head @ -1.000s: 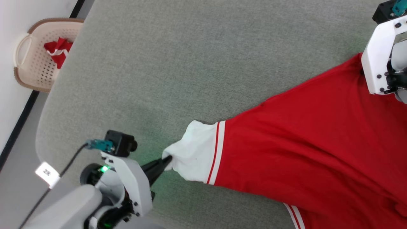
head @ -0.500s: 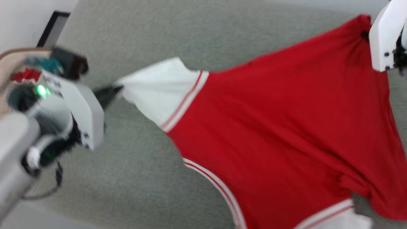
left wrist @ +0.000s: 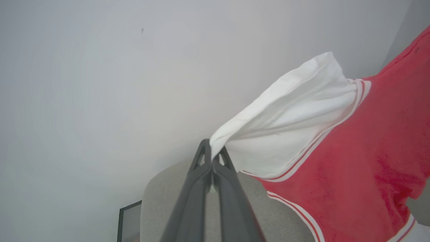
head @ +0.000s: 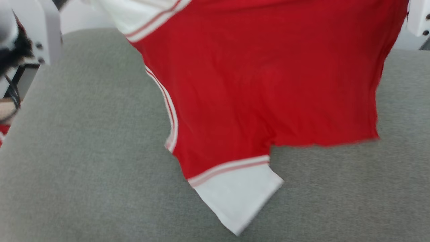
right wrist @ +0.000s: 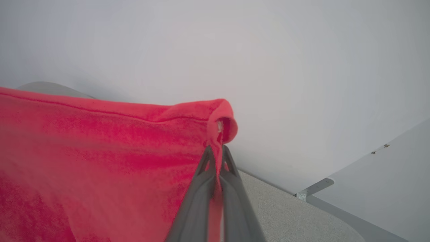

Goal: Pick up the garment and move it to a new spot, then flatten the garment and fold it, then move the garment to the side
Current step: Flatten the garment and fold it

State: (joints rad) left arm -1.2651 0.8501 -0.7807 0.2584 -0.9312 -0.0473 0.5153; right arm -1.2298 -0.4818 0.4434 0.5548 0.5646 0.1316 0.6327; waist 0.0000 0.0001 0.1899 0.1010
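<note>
This looks like a plain test room or lab. A bare white wall (left wrist: pixel 84 84) stands behind a table (head: pixel 84 151) covered in grey cloth.

A grey, felt-like worktop (head: pixel 84 151) is spreading across the head view, its left edge running diagonally. A plain white wall (left wrist: pixel 100 67) is rising behind its rounded far corner, with a dark strip (left wrist: pixel 129 220) standing at the wall's foot. Past the worktop's other far edge, a small metal bracket (right wrist: pixel 314 186) is sitting just beside a pale panel (right wrist: pixel 386 161).
</note>
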